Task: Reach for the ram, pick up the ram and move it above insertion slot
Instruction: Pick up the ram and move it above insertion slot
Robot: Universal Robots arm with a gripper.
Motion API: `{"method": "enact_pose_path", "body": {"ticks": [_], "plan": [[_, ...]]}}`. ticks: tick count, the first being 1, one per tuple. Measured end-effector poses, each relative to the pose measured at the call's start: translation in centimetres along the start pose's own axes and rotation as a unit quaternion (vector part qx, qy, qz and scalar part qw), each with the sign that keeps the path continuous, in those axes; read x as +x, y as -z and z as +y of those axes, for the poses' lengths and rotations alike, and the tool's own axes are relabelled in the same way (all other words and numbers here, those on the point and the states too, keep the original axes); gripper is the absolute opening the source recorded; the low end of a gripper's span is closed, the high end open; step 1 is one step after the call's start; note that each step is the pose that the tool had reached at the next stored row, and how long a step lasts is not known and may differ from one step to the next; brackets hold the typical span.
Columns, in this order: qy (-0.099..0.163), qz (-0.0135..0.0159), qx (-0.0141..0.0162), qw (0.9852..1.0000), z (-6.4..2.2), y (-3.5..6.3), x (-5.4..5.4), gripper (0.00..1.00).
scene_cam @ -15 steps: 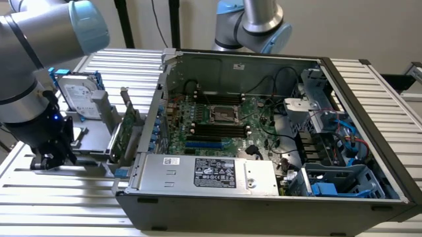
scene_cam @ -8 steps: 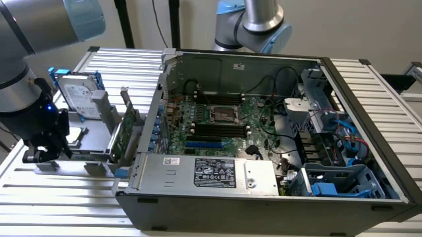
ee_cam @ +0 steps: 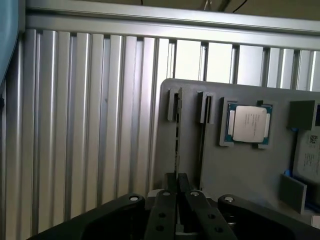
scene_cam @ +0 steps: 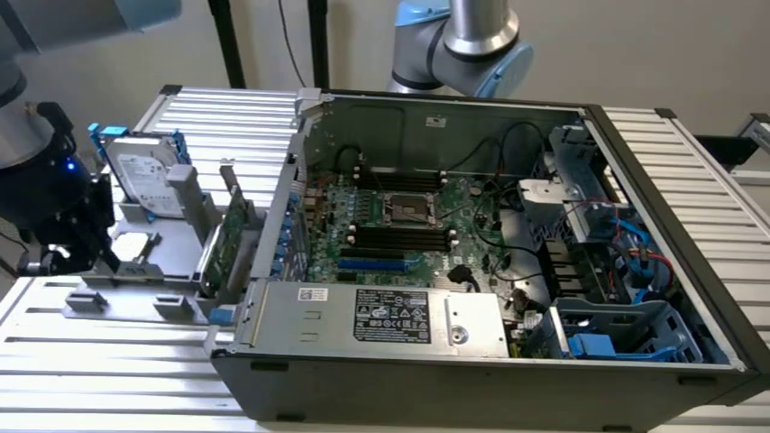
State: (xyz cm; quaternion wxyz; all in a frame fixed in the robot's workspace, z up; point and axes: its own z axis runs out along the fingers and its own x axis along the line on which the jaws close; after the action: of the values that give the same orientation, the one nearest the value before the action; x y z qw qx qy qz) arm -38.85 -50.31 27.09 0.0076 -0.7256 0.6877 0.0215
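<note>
The ram (ee_cam: pixel 176 142) stands on edge in a slotted holder of the grey parts tray (ee_cam: pixel 240 175), showing as a thin dark strip. Its near end runs in between my black fingers (ee_cam: pixel 164 210). My gripper (ee_cam: pixel 177 200) is shut on the ram, which still sits in its holder. In the exterior view my gripper (scene_cam: pixel 54 253) hangs low over the tray's (scene_cam: pixel 144 271) end at that view's left. The black insertion slots (scene_cam: pixel 403 236) lie on the motherboard inside the open computer case (scene_cam: pixel 481 379), well toward the exterior view's right of the gripper.
A loose processor chip (ee_cam: pixel 248 124) sits in a tray pocket beside a second upright holder (ee_cam: pixel 204 130). A silver hard drive (scene_cam: pixel 151 180) and a wider green expansion card (scene_cam: pixel 229 244) stand on the tray. A second arm (scene_cam: pixel 470 41) rises behind the case. Ribbed aluminium table (ee_cam: pixel 90 125) surrounds the tray.
</note>
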Motion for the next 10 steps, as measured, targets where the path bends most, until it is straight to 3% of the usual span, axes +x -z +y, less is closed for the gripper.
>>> {"method": "enact_pose_path", "body": {"ticks": [5,10], "plan": [[0.0,0.0,0.0,1.0,-0.66,2.26,-0.1,0.13],[0.0,-0.0006,-0.0001,1.0,-2.38,4.61,-0.1,0.13]]}}
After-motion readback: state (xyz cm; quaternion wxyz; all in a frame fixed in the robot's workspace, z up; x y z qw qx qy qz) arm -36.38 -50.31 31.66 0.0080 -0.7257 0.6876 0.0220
